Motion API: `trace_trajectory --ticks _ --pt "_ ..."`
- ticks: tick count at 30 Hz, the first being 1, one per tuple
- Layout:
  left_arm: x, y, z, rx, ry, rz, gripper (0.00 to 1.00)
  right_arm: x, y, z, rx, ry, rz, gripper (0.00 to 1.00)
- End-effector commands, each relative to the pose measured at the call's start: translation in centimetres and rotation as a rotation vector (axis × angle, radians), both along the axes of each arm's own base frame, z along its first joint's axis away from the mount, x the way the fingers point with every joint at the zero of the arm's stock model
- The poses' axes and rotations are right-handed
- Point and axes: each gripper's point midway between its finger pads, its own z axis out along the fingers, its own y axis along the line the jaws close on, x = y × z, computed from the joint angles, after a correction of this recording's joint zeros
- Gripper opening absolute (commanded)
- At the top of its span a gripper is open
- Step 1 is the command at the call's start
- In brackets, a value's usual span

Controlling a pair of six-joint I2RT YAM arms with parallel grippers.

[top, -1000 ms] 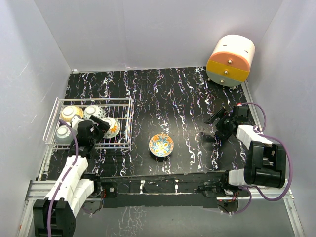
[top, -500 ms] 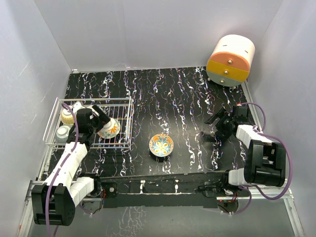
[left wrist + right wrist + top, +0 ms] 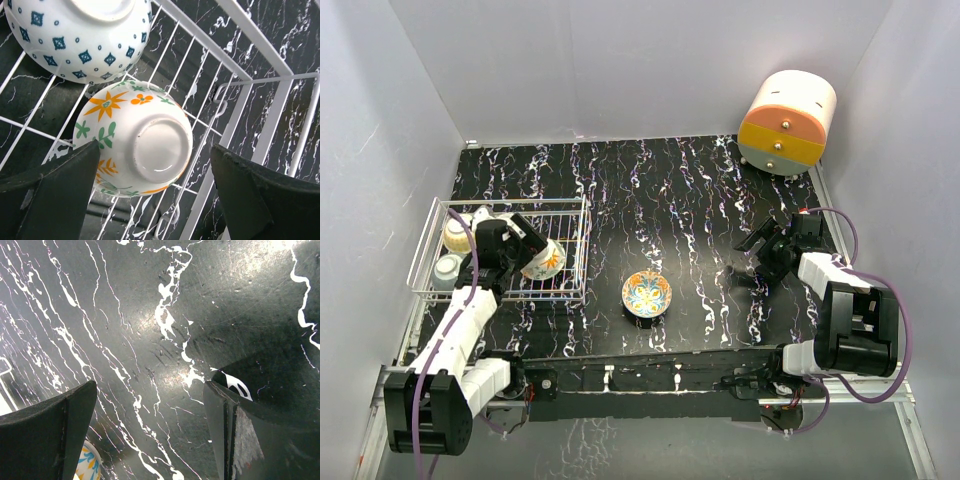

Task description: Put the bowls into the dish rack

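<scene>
Over the dish rack (image 3: 540, 200), my left gripper (image 3: 155, 150) hangs spread wide, gripping nothing; the flowered bowl (image 3: 132, 137) lies between its fingers, foot up, beside the blue-dotted bowl (image 3: 75, 35). Out on the table (image 3: 670, 200), the last bowl (image 3: 647, 293) sits mouth up between the arms, round, no long axis. My right gripper (image 3: 150, 390), also wide open and empty, looks slightly nearer, with that bowl to its left

Overhead camera looks down from behind the near edge across the black white-veined table (image 3: 660, 190). Left wrist camera hangs close over the white wire dish rack (image 3: 256, 37), also seen overhead; right wrist camera faces the tabletop closely.
</scene>
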Motion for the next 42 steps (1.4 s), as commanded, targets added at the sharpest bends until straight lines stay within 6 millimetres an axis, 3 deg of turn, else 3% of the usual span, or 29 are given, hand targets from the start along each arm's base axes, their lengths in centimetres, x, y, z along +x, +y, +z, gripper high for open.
trace_trajectory --ticks 1,9,16,24,28,36,42 --pt "-0.1 0.2 0.8 0.040 0.051 -0.025 0.90 0.6 -0.1 0.3 -0.010 -0.041 0.006 0.90" --pt "-1.6 2.9 2.3 0.191 0.164 0.015 0.91 0.6 0.1 0.5 0.005 -0.046 0.013 0.90" --pt "-0.6 2.7 4.7 0.230 0.145 -0.044 0.91 0.7 0.5 1.2 0.023 -0.060 0.027 0.90" --pt "1.8 2.3 3.9 0.304 0.222 -0.105 0.91 0.6 0.9 0.8 0.041 -0.055 0.038 0.91" --pt "1.6 2.7 2.8 0.369 0.303 -0.126 0.90 0.5 0.9 0.6 0.044 -0.049 0.040 0.91" --pt "1.2 0.1 1.8 0.414 0.318 -0.211 0.91 0.6 0.9 0.5 0.043 -0.048 0.039 0.91" --pt "1.3 0.2 0.5 0.450 0.368 -0.216 0.91 0.6 0.8 0.6 0.038 -0.048 0.040 0.91"
